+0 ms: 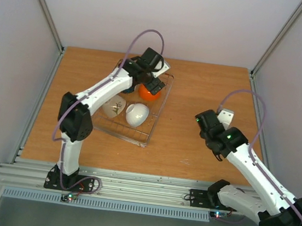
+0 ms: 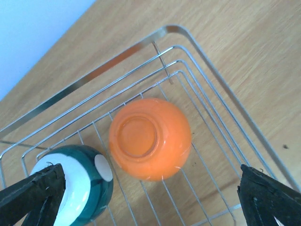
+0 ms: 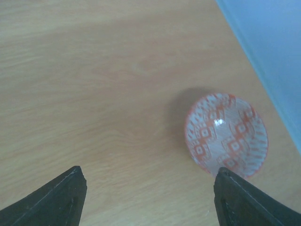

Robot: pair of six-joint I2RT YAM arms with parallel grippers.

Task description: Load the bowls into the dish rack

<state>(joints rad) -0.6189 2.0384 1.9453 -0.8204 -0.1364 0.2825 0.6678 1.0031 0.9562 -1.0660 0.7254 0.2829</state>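
Four bowls sit in the dish rack point(image 1: 160, 111) at the bench's point(image 1: 198, 91) 11 o'clock: orange bowl point(image 2: 150, 139), teal bowl point(image 2: 84, 183), sprig bowl point(image 1: 114, 107), white bowl point(image 1: 137, 114). My left hand point(image 2: 150, 169) hangs apart above the orange one. The patterned bowl point(image 3: 226, 135) waits on the bench at 2 o'clock of my right hand point(image 3: 149, 172), fingers apart.

the dish rack point(image 2: 101, 70) is a silver wire basket. in its 1 o'clock corner an orange bowl point(image 2: 149, 139) lies upside down, with a teal-banded bowl point(image 2: 82, 186) tilted at its 8 o'clock. at the rack's 6 o'clock end a plain white bowl point(image 1: 137, 115) lies tipped on its side, and a sprig-motif bowl point(image 1: 114, 107) is at its 9 o'clock. a red-orange patterned bowl point(image 3: 226, 135) stands upright on the wooden table point(image 3: 94, 94).
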